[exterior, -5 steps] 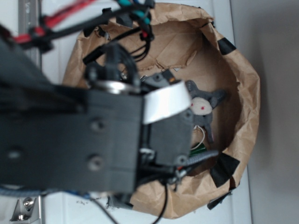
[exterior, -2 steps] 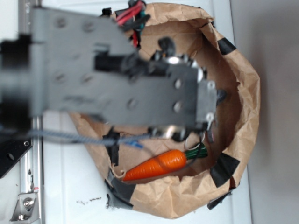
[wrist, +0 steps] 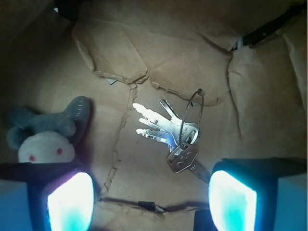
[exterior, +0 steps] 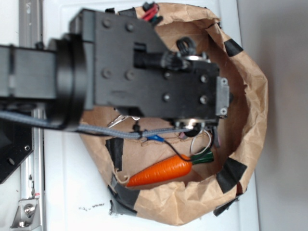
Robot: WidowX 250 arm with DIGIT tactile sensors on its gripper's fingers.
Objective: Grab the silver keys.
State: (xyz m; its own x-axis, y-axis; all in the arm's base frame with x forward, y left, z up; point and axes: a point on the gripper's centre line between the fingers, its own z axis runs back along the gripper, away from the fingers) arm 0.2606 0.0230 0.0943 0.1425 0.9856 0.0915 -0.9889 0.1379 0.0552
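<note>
The silver keys [wrist: 168, 132] lie flat on the brown paper floor of the bag, several keys fanned on a thin wire ring. My gripper [wrist: 150, 202] hangs open above them, and nothing sits between its lit fingertips [wrist: 70, 202]. The bunch lies ahead of the gap, toward the right finger, and one key's dark tip ends close beside that finger. In the exterior view my arm [exterior: 159, 72] covers most of the bag floor and hides the jaws.
A grey plush bunny [wrist: 45, 132] with red eyes lies just ahead of the left finger. An orange carrot [exterior: 161, 172] rests at the front of the paper bag [exterior: 252, 110]. The bag's crumpled walls, patched with black tape [exterior: 230, 174], ring the whole area.
My arm has swung across the bag, so the carrot shows and the bunny is covered in the exterior view.
</note>
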